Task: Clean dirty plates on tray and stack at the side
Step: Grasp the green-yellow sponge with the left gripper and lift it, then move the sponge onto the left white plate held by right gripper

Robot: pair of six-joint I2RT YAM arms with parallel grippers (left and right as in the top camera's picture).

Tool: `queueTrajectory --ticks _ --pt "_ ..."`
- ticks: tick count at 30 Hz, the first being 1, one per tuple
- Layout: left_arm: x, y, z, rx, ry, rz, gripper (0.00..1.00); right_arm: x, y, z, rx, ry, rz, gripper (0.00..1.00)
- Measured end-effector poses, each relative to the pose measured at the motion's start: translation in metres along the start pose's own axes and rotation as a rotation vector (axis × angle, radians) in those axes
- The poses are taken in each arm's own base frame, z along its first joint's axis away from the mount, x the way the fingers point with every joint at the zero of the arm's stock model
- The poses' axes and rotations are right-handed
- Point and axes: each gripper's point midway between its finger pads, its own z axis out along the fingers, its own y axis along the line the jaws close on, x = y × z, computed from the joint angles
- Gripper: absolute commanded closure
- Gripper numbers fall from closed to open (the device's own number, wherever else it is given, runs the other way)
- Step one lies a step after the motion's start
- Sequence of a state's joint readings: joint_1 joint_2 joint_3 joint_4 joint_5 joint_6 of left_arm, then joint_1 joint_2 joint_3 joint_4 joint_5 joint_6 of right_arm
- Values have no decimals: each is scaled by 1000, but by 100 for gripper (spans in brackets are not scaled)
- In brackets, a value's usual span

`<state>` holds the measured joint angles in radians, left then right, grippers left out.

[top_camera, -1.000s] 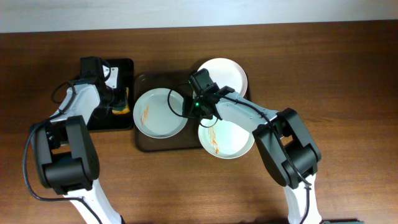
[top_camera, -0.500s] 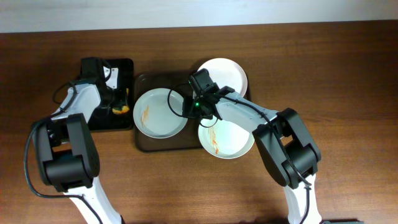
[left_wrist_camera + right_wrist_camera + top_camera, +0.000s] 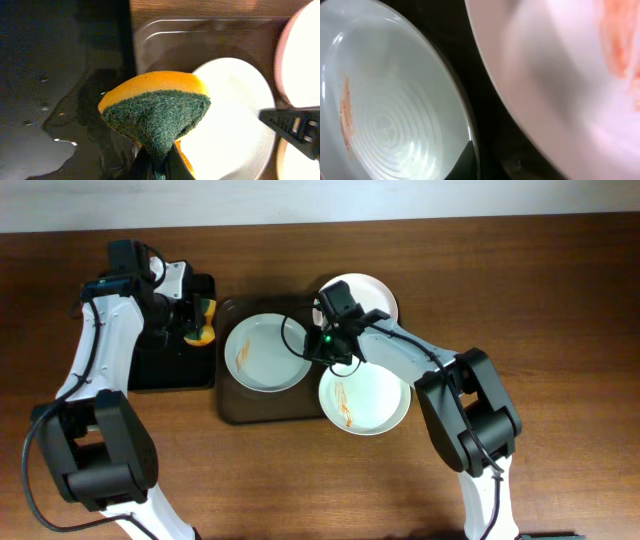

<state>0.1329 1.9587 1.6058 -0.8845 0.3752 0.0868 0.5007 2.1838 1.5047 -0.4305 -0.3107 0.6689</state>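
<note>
Three white plates show in the overhead view. The left plate (image 3: 262, 355), with an orange smear, lies on the brown tray (image 3: 262, 408). My right gripper (image 3: 316, 346) is shut on its right rim; one finger lies inside the rim (image 3: 463, 161) in the right wrist view. A second smeared plate (image 3: 372, 402) lies at the tray's right front, and a third plate (image 3: 370, 292) behind it. My left gripper (image 3: 192, 320) is shut on an orange sponge with a green scouring face (image 3: 156, 107), held above the black tray's right edge, left of the held plate (image 3: 232, 135).
The glossy black tray (image 3: 168, 360) lies left of the brown tray and holds a water puddle (image 3: 30, 150). Bare wooden table (image 3: 540, 300) spreads to the right and front. My right arm crosses over the two right-hand plates.
My left arm has lifted the sponge off the black tray and swung back and up. The left plate has shifted slightly right and back in my right gripper.
</note>
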Motion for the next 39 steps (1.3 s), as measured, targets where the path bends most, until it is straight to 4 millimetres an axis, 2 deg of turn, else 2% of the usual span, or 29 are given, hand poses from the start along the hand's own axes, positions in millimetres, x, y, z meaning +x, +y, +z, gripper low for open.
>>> queueTrajectory --ticks 3,5,7,9,10,13,16,18,22,27,29,33,36,39 --pt "1 -12 2 35 8 14 99 -3 -8 -8 115 -7 -16 96" --pt "4 -28 8 33 24 54 99 -10 -2 -11 154 -52 -52 96" --pt "7 -46 16 20 44 95 99 -8 0 -11 174 -60 -73 96" --pt "11 -60 31 1 70 125 99 -7 0 -11 184 -62 -79 96" --pt "16 -64 45 -16 93 136 99 -7 -1 -11 188 -64 -78 96" --pt "25 -48 76 -97 143 108 99 -7 -2 -11 195 -66 -78 96" --pt "32 -32 98 -143 174 87 99 -8 -2 -11 194 -66 -78 96" --pt "33 -31 105 -142 178 89 99 -8 -2 -11 195 -66 -79 96" --pt "28 -43 117 -124 163 118 99 -10 -6 -12 212 -76 -75 96" --pt "41 -56 120 -137 233 73 99 -11 -10 -13 225 -76 -70 96" --pt "55 -59 116 -116 293 32 99 -10 -12 -13 235 -75 -73 96" --pt "90 -79 108 1 441 -7 99 -10 -13 -12 236 -71 -79 96" --pt "109 -81 101 41 525 -33 99 -8 -11 -12 228 -64 -87 96" --pt "101 -77 106 72 485 -30 99 -9 -10 -11 226 -69 -93 96"
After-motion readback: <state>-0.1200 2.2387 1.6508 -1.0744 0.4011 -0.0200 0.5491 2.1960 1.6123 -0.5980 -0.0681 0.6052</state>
